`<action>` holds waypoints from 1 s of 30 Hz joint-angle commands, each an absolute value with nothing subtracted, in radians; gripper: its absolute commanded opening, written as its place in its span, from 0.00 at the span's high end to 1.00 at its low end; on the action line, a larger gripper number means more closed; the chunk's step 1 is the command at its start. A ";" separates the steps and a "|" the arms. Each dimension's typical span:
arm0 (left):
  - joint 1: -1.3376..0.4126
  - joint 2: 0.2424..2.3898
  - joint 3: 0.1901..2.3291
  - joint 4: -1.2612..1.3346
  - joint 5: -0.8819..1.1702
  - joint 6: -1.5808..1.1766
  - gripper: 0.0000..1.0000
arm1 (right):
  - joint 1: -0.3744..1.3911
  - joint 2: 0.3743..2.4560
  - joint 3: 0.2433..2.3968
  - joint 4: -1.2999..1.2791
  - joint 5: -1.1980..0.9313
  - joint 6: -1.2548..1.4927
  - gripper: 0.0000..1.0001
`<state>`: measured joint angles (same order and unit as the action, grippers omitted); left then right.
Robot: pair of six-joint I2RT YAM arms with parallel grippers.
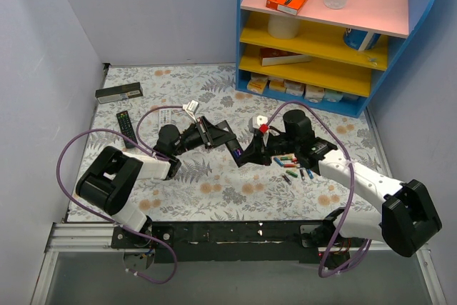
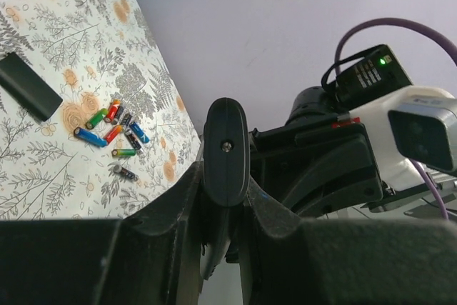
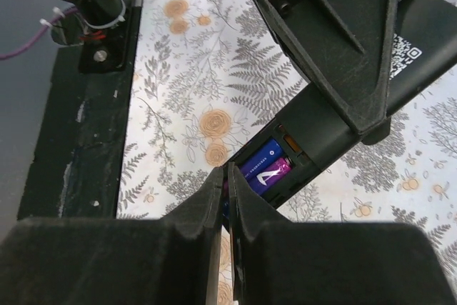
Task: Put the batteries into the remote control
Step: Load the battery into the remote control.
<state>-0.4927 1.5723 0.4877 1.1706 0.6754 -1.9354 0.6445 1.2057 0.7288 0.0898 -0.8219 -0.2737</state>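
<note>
Closed right gripper (image 3: 227, 173), just ahead: press blue-purple cylindrical battery (image 3: 268, 169) flat into long black plastic remote (image 3: 321, 126) clamped by left gripper (image 2: 227, 183).

It's tight in the middle. The left fingers (image 2: 175, 226) clamp the remote (image 3: 335, 130), and the right fingers (image 3: 207, 248), pressed nearly together, poke at its open end right beside them, with hardly a gap between the two. Just right of the right fingers, the batteries (image 1: 289, 166) lie scattered on the surface (image 1: 214, 191). On the near side of both sets of fingers the surface lies open. Left of the left fingers are a looping purple cable (image 1: 60, 169) and a short remote (image 1: 126, 128). Well beyond the right fingers stands the shelf (image 1: 242, 33).
</note>
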 commanded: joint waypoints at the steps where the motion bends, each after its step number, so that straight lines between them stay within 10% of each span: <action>1: -0.499 1.511 0.546 1.393 0.782 -2.589 1.00 | 0.606 1.275 0.701 0.115 -0.865 -0.209 0.87; 15: -0.499 1.531 0.537 1.473 0.814 -2.620 1.00 | 0.603 1.296 0.768 0.152 -0.920 -0.135 0.86; 30: -0.499 1.460 0.706 0.551 0.752 -2.013 1.00 | 0.614 1.174 1.014 -0.267 -0.816 -0.388 0.68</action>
